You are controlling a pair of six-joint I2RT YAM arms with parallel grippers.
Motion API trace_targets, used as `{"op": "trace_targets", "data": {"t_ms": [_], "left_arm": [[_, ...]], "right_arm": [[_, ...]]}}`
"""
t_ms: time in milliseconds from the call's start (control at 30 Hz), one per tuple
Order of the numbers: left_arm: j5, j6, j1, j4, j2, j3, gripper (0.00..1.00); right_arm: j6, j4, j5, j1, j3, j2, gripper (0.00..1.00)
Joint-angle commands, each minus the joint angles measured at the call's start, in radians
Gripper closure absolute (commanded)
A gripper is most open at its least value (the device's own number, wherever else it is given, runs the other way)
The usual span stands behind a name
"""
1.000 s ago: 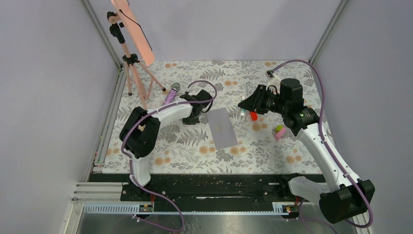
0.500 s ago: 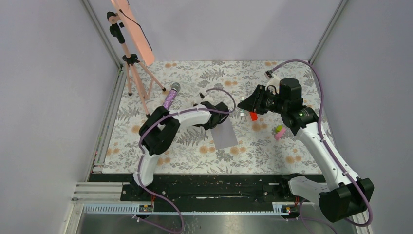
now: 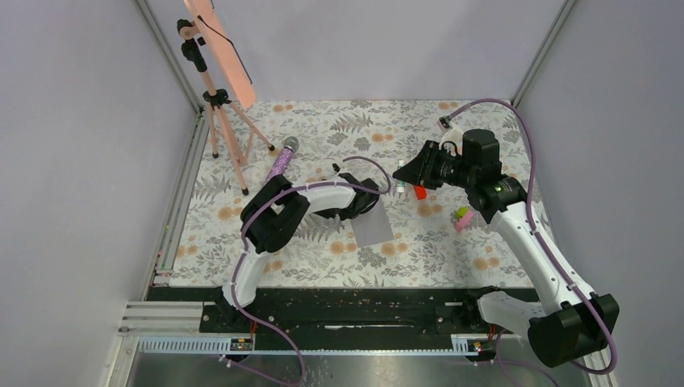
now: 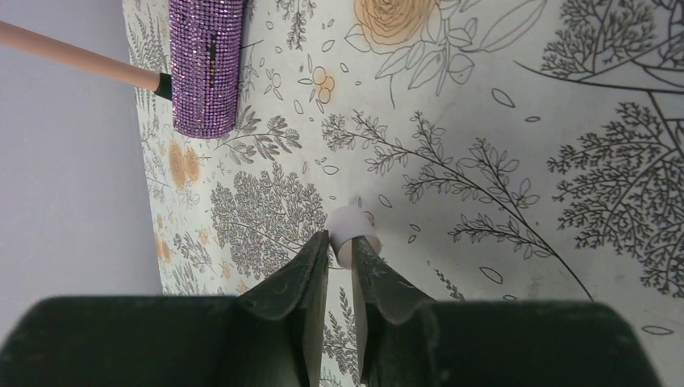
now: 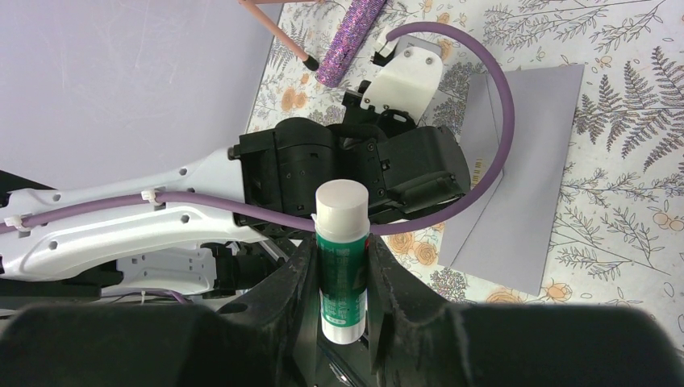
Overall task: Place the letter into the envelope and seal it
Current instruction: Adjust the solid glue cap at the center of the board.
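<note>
Our right pincer (image 5: 343, 266) is clenched on a glue stick (image 5: 342, 242). The envelope (image 3: 376, 229) lies on the counter (image 3: 452, 242), partly beneath our left pincer (image 4: 340, 239). Its jaws are narrowly parted, and we cannot tell whether it grips anything.

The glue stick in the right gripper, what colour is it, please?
Green glue stick with a white cap; clearest in the right wrist view.
</note>
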Motion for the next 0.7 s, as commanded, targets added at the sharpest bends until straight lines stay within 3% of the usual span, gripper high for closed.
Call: {"op": "trace_targets", "data": {"t_ms": [0,667], "left_arm": [[0.047,0.02,-0.009,0.005,0.008,0.028,0.82],[0.284,0.002,-0.011,-0.002,-0.203,0.024,0.75]], "right_arm": [[0.0,0.041,-0.006,-0.002,0.015,-0.013,1.0],[0.001,0.041,-0.004,-0.002,0.006,-0.023,1.0]]}}
